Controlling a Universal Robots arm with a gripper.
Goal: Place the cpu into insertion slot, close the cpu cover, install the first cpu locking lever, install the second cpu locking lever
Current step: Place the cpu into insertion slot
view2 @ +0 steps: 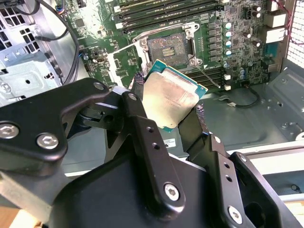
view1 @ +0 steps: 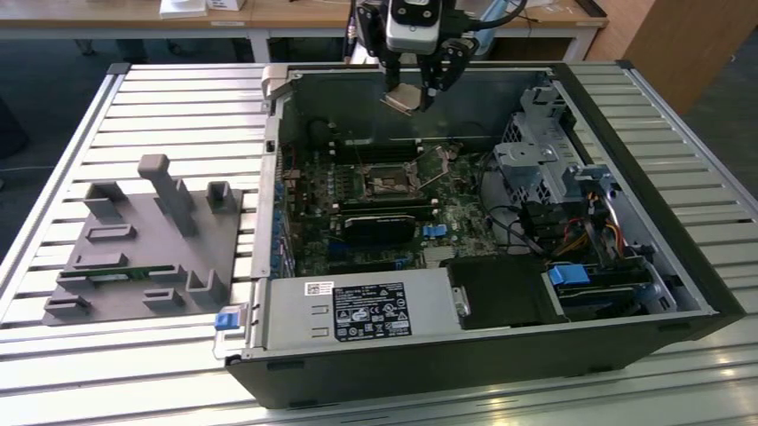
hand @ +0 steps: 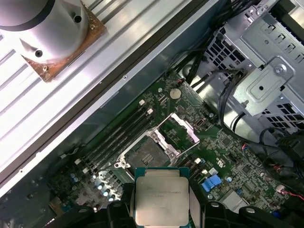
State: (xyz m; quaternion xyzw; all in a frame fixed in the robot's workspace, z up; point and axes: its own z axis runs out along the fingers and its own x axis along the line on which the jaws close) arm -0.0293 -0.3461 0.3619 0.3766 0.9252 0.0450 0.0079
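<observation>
Second wrist view: the cpu [view2: 170, 97] is clamped by two opposite edges between the fingers of the gripper [view2: 169, 99]. Its pale metal face is toward the camera and its green rim shows at the edges. It hangs in the air, tilted, clear of the board. Exterior view puts it above the open computer case [view1: 343, 106], near the far wall and well above the motherboard [view1: 311, 253].

Insertion slot [view2: 168, 46]: bare, dark centre exposed, nothing seated in it. The cpu cover [hand: 186, 125] stands swung open off one side of the slot, so the way down looks free.

Step in hand, as judged: carrying the chip to the slot. To do it well, the chip likely needs levelling to the board and squaring to the silver rim before it goes down. The slot is barely larger than the chip, so a skewed entry could catch a corner. The grip is on thin edges only, so slow moves seem prudent. Orientation marks are too small to tell.

Edges and room:
- Memory slots [view2: 161, 9] run just beside the slot on one side.
- A row of capacitors [view2: 228, 38] lies on another side, and the raised cover on a third.
- Drive cage [hand: 266, 80] and black cables [view2: 71, 38] stand well apart.
- Space above the board is open; finger width near the cover looks like the tight item.
</observation>
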